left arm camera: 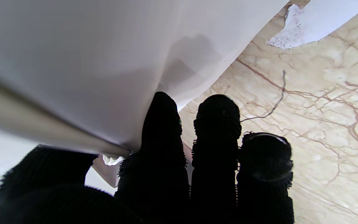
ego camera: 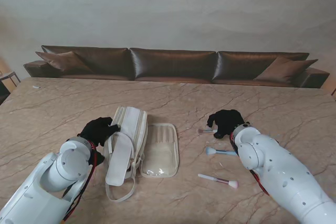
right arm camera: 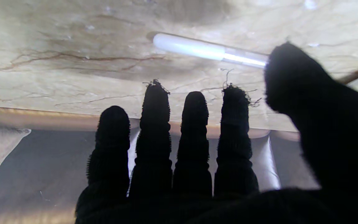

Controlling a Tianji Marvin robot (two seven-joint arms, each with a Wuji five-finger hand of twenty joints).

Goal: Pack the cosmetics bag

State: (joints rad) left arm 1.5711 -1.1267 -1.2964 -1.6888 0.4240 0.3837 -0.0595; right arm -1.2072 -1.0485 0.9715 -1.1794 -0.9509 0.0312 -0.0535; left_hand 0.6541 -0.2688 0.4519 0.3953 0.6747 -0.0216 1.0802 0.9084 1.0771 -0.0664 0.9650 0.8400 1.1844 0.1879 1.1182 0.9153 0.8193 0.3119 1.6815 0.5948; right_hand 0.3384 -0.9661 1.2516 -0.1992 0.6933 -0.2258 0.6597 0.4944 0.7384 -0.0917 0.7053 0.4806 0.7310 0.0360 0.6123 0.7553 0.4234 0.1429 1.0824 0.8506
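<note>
Brown sofa (ego camera: pixel 173 64) behind marble table (ego camera: pixel 63 103)

A long brown leather sofa (ego camera: pixel 173 64) is running along the far edge of the beige marble table with brown veins (ego camera: pixel 63 103). Brown cushions are leaning at each end of the sofa, one at the left (ego camera: pixel 59 60) and one at the right (ego camera: pixel 286 70).

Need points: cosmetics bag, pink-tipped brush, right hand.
cosmetics bag (ego camera: pixel 126 137), stand view, on its white flap.
pink-tipped brush (ego camera: pixel 216 180), stand view, mid-handle.
right hand (ego camera: pixel 227 121), stand view, back of the black glove.
</note>
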